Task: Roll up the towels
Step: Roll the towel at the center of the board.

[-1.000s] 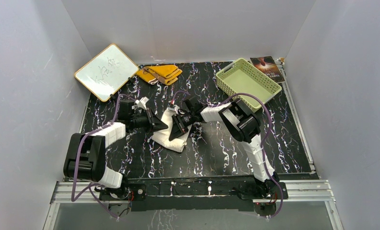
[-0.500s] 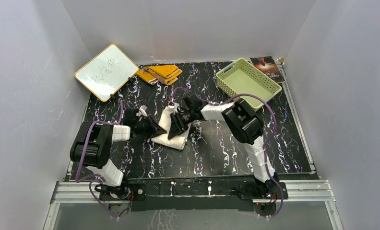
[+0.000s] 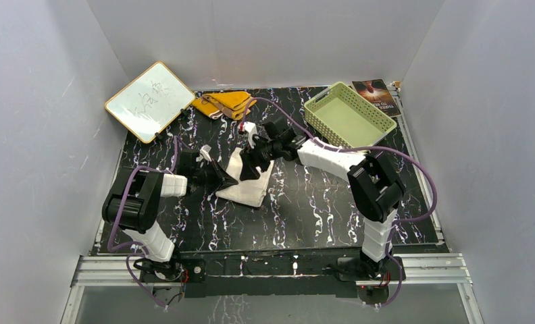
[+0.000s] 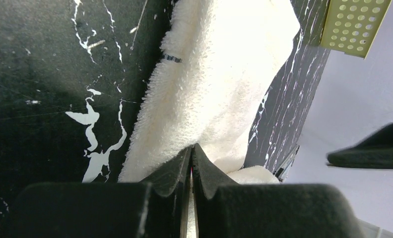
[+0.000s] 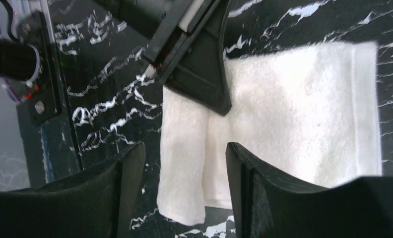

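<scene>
Seen from above, the left arm folds up at 7 o'clock on the black marbled table (image 3: 319, 209) and reaches inward, so that the left gripper (image 3: 222, 180) meets the 9 o'clock edge of the cream-white towel (image 3: 248, 190). Its wrist view shows the two fingers (image 4: 170, 171) pressed together, with only a thin white sliver between them, pinching the towel's fluffy rim. A small dark tag (image 4: 169, 58) sits on that rim further along, its print too small to read. The towel lies flat on the table, a little toward 10 o'clock from the centre, and one end is turned over into a narrow folded strip. The right arm stretches from its base at 5 o'clock across the table, and the right gripper (image 3: 250, 164) hangs over the towel's 12 o'clock side. Its fingers (image 5: 127, 183) are spread wide with the folded strip between them, and whether they touch the cloth cannot be told. Further off, at 11 o'clock by the back wall, the mustard-yellow towel (image 3: 230, 102) lies folded. A white board (image 3: 148, 101) with a wooden frame rests at 10 o'clock and bears faint handwriting that cannot be read. At 1 o'clock stands a pale green slotted basket (image 3: 329, 132). Just beyond it lies a dark booklet (image 3: 377, 95) whose white cover lettering is too small to make out.
</scene>
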`<action>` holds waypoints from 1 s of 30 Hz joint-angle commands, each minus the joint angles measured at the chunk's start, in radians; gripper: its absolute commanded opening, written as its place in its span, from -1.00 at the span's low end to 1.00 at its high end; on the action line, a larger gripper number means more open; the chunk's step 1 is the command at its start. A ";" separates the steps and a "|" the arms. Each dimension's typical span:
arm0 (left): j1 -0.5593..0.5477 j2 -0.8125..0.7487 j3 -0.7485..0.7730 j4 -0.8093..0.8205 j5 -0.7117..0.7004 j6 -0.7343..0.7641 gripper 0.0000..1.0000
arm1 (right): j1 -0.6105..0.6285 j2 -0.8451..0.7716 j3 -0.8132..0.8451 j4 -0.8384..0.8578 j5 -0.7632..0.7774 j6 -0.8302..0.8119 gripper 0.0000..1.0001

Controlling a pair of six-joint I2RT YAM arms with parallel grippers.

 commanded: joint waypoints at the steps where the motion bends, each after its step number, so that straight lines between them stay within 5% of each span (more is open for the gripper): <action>1: -0.010 0.069 -0.039 -0.113 -0.167 0.084 -0.93 | 0.015 -0.049 -0.139 0.094 0.011 -0.002 0.86; 5: -0.010 0.070 -0.040 -0.123 -0.171 0.092 -0.92 | 0.033 -0.147 -0.324 0.297 0.057 0.080 0.97; 10: -0.009 0.079 -0.034 -0.132 -0.171 0.100 -0.93 | 0.044 -0.195 -0.403 0.330 0.094 0.075 0.94; 27: -0.010 0.086 -0.050 -0.147 -0.176 0.106 -0.93 | 0.102 -0.105 -0.376 0.215 0.160 0.034 0.38; 30: -0.010 0.091 -0.059 -0.137 -0.172 0.103 -0.93 | 0.105 -0.093 -0.378 0.197 0.177 0.040 0.13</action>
